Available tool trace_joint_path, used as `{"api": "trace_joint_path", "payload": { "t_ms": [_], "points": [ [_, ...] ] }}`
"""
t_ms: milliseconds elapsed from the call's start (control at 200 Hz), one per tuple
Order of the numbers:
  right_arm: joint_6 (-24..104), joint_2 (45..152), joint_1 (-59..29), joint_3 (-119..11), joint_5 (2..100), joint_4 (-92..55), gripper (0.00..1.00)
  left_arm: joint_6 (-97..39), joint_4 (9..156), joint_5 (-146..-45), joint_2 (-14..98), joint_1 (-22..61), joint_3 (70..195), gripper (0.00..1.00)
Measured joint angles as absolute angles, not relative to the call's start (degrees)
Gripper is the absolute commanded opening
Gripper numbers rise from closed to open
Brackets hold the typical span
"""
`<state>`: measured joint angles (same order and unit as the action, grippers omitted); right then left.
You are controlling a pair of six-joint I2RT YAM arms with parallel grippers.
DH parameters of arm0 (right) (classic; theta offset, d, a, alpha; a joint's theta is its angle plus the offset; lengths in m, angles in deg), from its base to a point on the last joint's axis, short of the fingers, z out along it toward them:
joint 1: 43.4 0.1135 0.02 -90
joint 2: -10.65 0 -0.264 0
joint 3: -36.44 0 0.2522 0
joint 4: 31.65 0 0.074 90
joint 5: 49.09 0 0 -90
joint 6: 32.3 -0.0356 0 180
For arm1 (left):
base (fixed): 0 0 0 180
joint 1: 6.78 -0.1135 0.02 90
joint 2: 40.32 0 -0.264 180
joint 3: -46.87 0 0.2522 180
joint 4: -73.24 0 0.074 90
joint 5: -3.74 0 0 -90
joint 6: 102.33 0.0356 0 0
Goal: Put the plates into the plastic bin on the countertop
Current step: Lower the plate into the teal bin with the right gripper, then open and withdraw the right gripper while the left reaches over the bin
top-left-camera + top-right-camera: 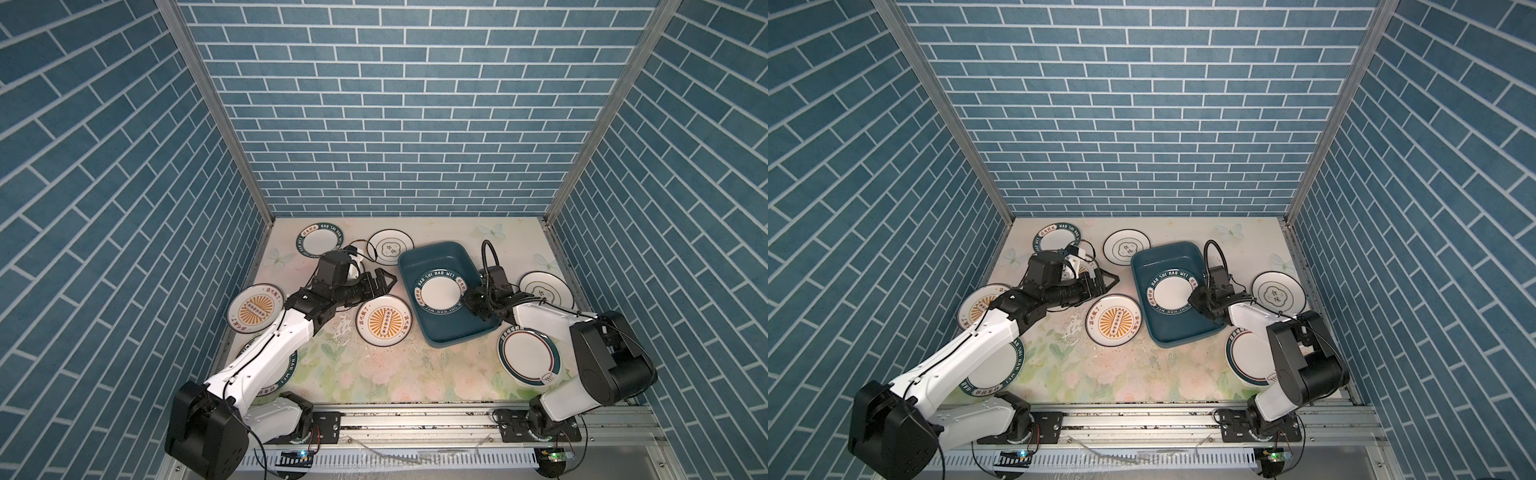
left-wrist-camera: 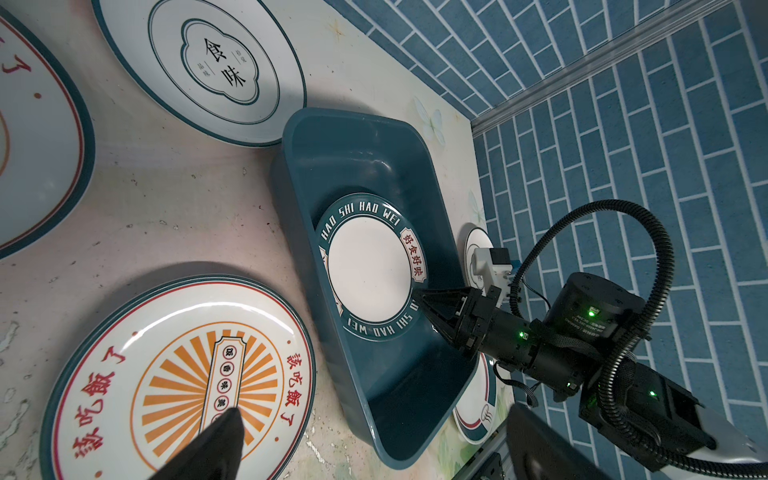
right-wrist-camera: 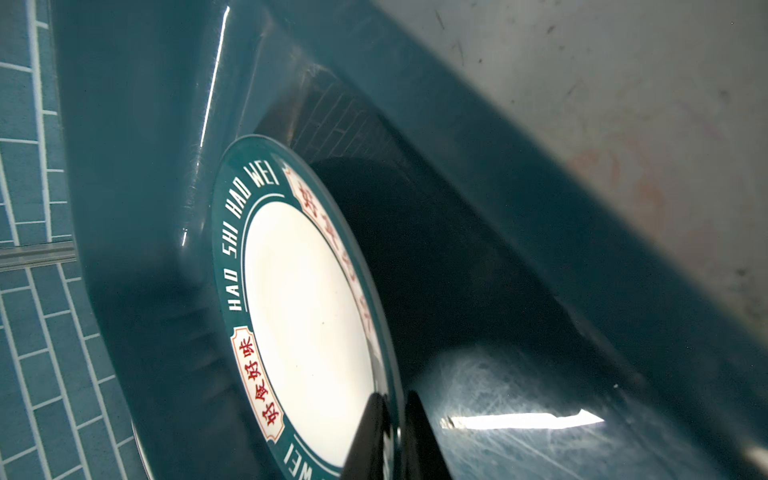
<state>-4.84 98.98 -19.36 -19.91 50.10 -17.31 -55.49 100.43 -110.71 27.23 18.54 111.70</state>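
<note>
Left arm [image 1: 963, 351] hides one plate [image 1: 992, 372], seemingly teal-rimmed.

White-shelled arms [image 1: 266, 357] with black joints [image 1: 203, 432], a ribbed black cable [image 2: 611, 203], green dots [image 2: 590, 311], perhaps indicator lights

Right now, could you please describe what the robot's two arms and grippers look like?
The left arm and right arm have glossy white shells with bulky black joint housings and thin black wires. The left gripper and right gripper are black with tapering, pointed fingers. A ribbed black hose loops over the right wrist, where small green lights glow.
</note>
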Motion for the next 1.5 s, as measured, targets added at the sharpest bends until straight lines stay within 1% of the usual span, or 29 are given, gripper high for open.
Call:
{"api": "trace_joint_path", "payload": {
  "t_ms": [50,185,365,490,575,600,645,850,930,995,1090,1230,1290,1495],
  "points": [
    [-4.75,99.01,-19.36,-19.91,49.99,-17.24,0.20,-55.49,100.43,-110.71,27.23,18.54,111.70,1.00],
    [-4.80,99.46,-19.36,-19.91,49.68,-16.96,0.23,-55.51,100.43,-110.71,27.23,18.54,111.70,1.00],
    [-4.78,99.77,-19.36,-19.91,49.62,-16.80,0.32,-55.36,100.45,-110.71,27.15,18.54,111.70,1.00],
    [-4.25,99.73,-19.36,-19.97,49.44,-16.06,0.43,-55.38,100.45,-110.71,27.08,18.54,111.70,1.00],
    [-4.01,98.63,-19.34,-20.02,49.16,-15.01,0.54,-55.36,100.49,-110.71,26.62,18.54,111.70,0.99],
    [-3.86,97.87,-19.34,-20.02,49.11,-14.68,0.57,-55.36,100.52,-110.71,26.40,18.54,111.70,1.00],
    [-3.71,96.23,-19.34,-20.04,49.11,-14.03,0.60,-55.36,100.67,-110.73,25.90,18.54,111.70,1.00],
    [-1.63,86.52,-18.60,-21.22,49.48,-12.21,0.63,-55.36,100.91,-111.03,24.54,18.54,111.68,1.00],
    [-0.27,82.09,-18.29,-21.66,49.16,-11.08,0.67,-55.42,100.71,-111.60,24.54,18.54,111.57,1.00],
    [1.32,78.70,-18.27,-21.85,48.00,-9.57,0.73,-55.60,99.99,-112.21,24.50,18.61,111.17,0.99],
    [3.51,74.15,-18.51,-21.92,45.05,-6.81,0.78,-56.71,96.49,-113.72,24.52,19.09,109.58,0.99],
    [6.11,69.56,-21.31,-21.90,41.83,-2.92,0.84,-57.96,91.86,-114.88,26.97,23.63,108.72,1.00],
    [6.92,68.01,-23.39,-21.79,41.05,-1.94,0.84,-57.89,90.66,-115.08,29.29,26.47,109.49,1.00],
    [8.78,63.03,-35.34,-19.21,40.98,-0.06,0.85,-56.25,87.14,-116.45,40.17,35.50,116.05,0.99]
  ]
}}
